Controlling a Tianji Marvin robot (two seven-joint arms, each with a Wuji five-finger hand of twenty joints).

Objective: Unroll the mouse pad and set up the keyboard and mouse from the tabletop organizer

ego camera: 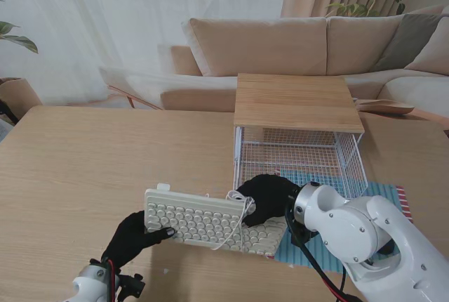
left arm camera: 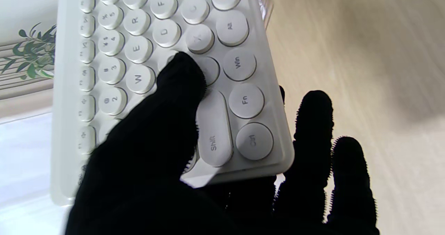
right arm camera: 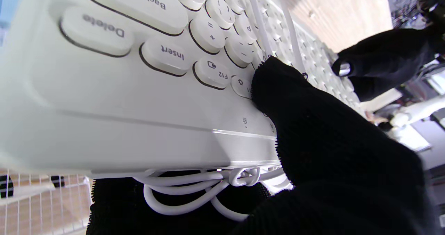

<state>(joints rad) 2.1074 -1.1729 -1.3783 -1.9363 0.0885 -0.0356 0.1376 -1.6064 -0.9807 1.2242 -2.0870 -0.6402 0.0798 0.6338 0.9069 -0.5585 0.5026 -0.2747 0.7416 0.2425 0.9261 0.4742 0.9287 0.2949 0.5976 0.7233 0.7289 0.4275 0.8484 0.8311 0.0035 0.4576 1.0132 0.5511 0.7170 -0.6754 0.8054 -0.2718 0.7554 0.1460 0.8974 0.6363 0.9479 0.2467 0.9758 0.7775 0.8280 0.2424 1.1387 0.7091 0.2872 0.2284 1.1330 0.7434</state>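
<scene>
White keyboard [ego camera: 210,223], left hand [ego camera: 133,240] and right hand [ego camera: 266,197] gripping its ends

Count on the table [ego camera: 84,168]: one of most things, two hands.
One keyboard [ego camera: 203,221], one mouse pad [ego camera: 382,193], one wire organizer [ego camera: 298,140] at 12 o'clock, one cable [ego camera: 235,221], one sofa [ego camera: 295,53], and two black-gloved hands: left hand [ego camera: 133,239], right hand [ego camera: 270,197].

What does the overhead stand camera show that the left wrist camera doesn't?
The stand view shows the wire organizer, the blue mouse pad and the right hand gripping the keyboard's far end. Only the left wrist view shows key labels like Shift, Fn and Ctrl. Both show the white keyboard held by the left hand.
</scene>
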